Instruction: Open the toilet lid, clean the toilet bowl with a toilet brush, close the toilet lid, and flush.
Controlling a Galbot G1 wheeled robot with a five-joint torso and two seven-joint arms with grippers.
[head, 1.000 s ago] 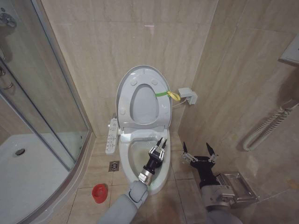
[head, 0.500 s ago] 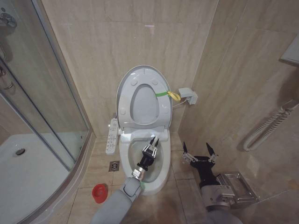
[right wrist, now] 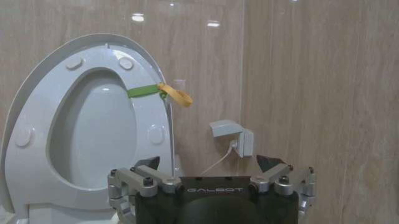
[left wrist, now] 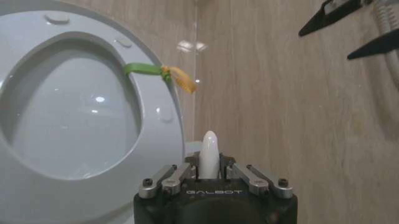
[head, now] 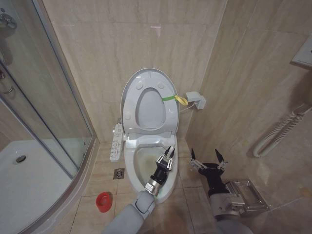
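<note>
The toilet lid stands raised against the wall with the seat ring, a green-yellow band on its right edge. Below it lies the toilet bowl, yellowish inside. My left gripper hangs over the bowl's right side, shut on the toilet brush. The brush's white handle tip sticks up between the fingers, and its head is hidden. The red cup holder sits on the floor left of the bowl. My right gripper waits open to the right of the toilet, facing the lid.
A glass shower enclosure and its white tray take up the left. A floor drain and the bidet control panel lie beside the bowl. A wall socket, a white hose and a metal holder are on the right.
Half a second ago my left gripper was farther left and deeper over the bowl; it has swung back to the right side with the brush. My right arm has not moved.
</note>
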